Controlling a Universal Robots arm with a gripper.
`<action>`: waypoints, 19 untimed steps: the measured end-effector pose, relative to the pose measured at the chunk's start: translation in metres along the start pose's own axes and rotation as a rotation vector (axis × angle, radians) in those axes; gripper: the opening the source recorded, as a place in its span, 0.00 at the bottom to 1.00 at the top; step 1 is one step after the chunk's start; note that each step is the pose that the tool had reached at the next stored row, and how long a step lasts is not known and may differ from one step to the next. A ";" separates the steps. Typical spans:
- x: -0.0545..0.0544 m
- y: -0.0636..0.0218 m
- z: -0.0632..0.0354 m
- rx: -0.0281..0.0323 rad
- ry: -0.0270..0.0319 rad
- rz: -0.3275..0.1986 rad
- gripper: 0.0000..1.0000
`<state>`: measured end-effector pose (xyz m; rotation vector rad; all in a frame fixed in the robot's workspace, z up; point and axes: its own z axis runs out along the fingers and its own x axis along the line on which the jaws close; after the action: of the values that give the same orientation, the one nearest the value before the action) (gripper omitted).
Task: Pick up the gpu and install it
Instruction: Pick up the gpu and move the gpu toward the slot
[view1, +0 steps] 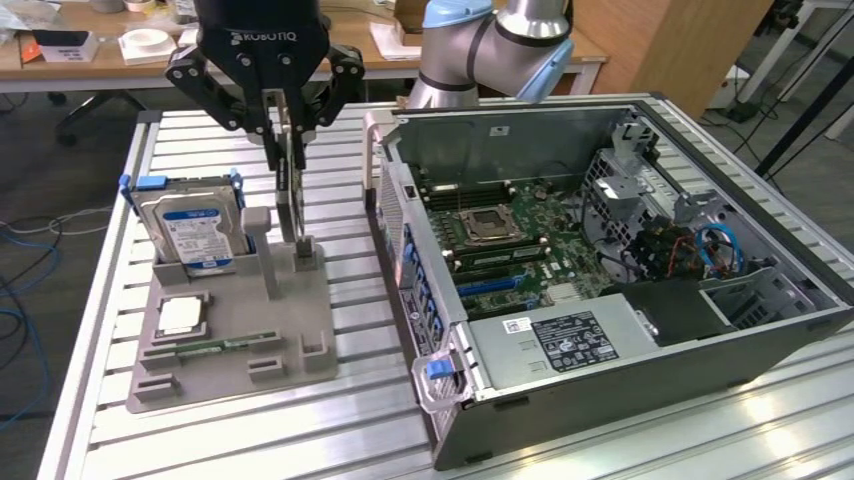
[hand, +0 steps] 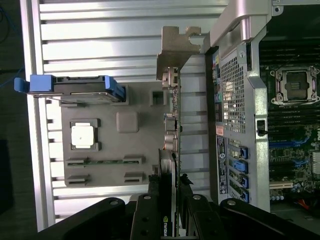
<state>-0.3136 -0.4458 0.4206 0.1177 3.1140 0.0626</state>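
jaws clamped on top of the gpu (view1: 288, 200), which stands upright in the grey stand (view1: 234, 335) just beside the computer case (view1: 587, 395). pick-up step, i'd say; freeing it needs a straight upward pull.

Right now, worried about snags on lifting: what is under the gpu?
The gray holder: the gpu, gripped by the tool, stands on edge above its posts. Whether the card's lower edge sits in a slot is hidden by the posts.
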 end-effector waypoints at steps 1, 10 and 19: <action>-0.001 0.0001 0.0000 0.0000 0.0000 0.000 0.26; -0.009 0.0007 0.0003 -0.0001 -0.0001 0.000 0.26; -0.016 0.0012 0.0006 -0.0002 -0.0002 0.000 0.26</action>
<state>-0.2972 -0.4458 0.4204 0.1180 3.1139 0.0629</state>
